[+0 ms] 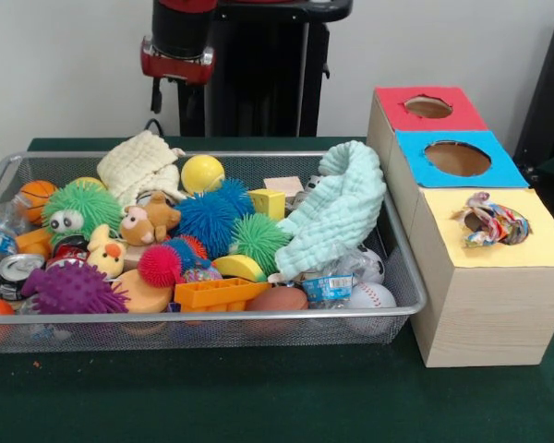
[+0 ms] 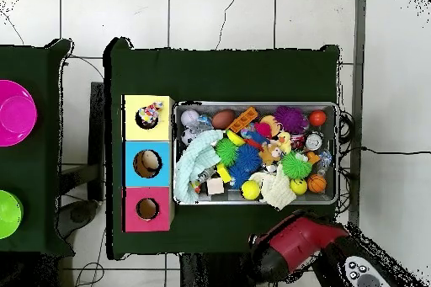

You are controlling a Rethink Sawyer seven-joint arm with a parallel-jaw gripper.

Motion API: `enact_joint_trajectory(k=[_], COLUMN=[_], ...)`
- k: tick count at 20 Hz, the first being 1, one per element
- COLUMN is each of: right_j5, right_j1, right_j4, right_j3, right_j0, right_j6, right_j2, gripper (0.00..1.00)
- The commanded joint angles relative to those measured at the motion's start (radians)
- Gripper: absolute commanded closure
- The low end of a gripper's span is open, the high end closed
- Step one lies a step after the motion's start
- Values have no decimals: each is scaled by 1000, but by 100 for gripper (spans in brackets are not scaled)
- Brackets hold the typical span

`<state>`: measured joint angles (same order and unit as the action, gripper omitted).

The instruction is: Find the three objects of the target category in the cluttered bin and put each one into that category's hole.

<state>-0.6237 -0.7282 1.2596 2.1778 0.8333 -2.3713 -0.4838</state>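
The wire mesh bin (image 1: 212,317) (image 2: 252,105) is full of toys. A mint-green waffle cloth (image 1: 338,214) (image 2: 195,166) lies draped over the clutter at the end nearest the boxes. A cream waffle cloth (image 1: 140,164) (image 2: 274,189) lies at the bin's robot side. A small white cloth with multicoloured dots (image 1: 492,224) (image 2: 150,114) sits bunched in the round hole of the yellow-topped box (image 1: 547,245) (image 2: 162,103). The red and black arm (image 1: 177,44) (image 2: 295,246) is drawn back behind the bin. Its gripper shows in the front view.
Blue-topped (image 1: 457,159) and red-topped (image 1: 428,107) holes stand beside the yellow one. The bin holds spiky balls (image 1: 208,220), plush animals (image 1: 150,221), baseballs (image 1: 373,295), a can (image 1: 17,269) and blocks. A pink bowl (image 2: 14,113) and a green bowl (image 2: 7,214) sit on a side table.
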Motion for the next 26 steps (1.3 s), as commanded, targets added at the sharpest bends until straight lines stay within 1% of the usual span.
enact_joint_trajectory(k=[1, 2, 5, 6, 8, 10, 11, 12, 13, 14, 15, 16, 17, 19, 21, 23, 25, 26], right_j5=[130, 130, 102, 97, 69, 80, 75, 52, 17, -13, -38, -33, 18, 155, 219, 229, 221, 208], right_j1=[9, 6, 27, 32, 49, 55, 63, 78, 97, 124, 160, 211, 273, 388, 460, 487, 496, 497], right_j4=[481, 517, 648, 669, 745, 756, 789, 840, 883, 927, 953, 951, 900, 738, 610, 566, 596, 640], right_j3=[-11, -13, -14, -15, -4, -12, -1, 17, 32, 43, 42, 13, -54, -198, -278, -296, -296, -290], right_j0=[-107, -108, -104, -100, -83, -70, -46, -14, -1, 27, 43, 61, 71, 67, 60, 66, 64, 62], right_j6=[-250, -273, -362, -382, -460, -495, -535, -585, -623, -642, -661, -657, -621, -468, -346, -316, -345, -383], right_j2=[68, 66, 32, 23, -24, -56, -90, -136, -170, -207, -225, -217, -178, -69, 0, 13, 8, -3], gripper=[0, 0, 0, 0, 0, 0, 0, 0, 0, 0, 0, 0, 0, 0, 0, 0, 0, 0])
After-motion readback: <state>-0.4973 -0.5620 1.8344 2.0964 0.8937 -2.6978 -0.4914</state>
